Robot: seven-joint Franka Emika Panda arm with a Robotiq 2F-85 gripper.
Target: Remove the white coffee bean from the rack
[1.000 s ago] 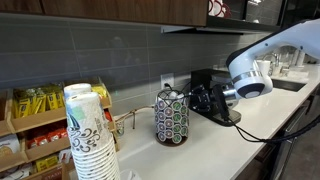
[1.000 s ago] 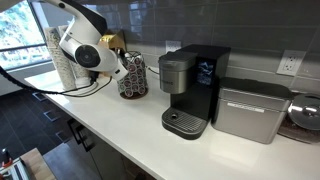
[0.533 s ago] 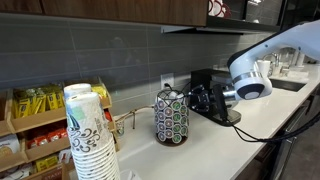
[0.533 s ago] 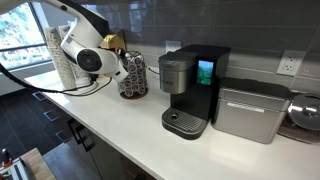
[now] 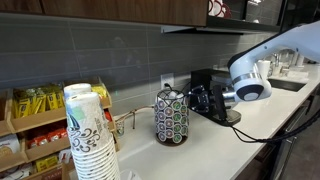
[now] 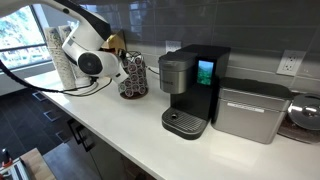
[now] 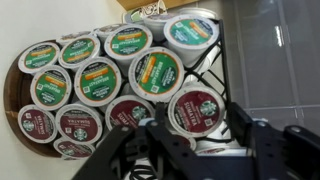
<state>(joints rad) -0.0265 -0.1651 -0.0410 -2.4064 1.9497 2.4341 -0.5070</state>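
Wrist view: the gripper (image 7: pixel 185 140) is spread wide and holds nothing, both fingers just in front of the rack (image 7: pixel 212 62). A small white shape, probably the white coffee bean (image 7: pixel 208 150), sits in the wire straight ahead between the fingers, just below a Starbucks-lidded pod (image 7: pixel 195 110). Green-lidded and dark red-lidded pods (image 7: pixel 155 72) fill the other slots. In both exterior views the rack stands upright

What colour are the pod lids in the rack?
Lids mostly green with white rims, lower ones dark red; wrist view shows best.
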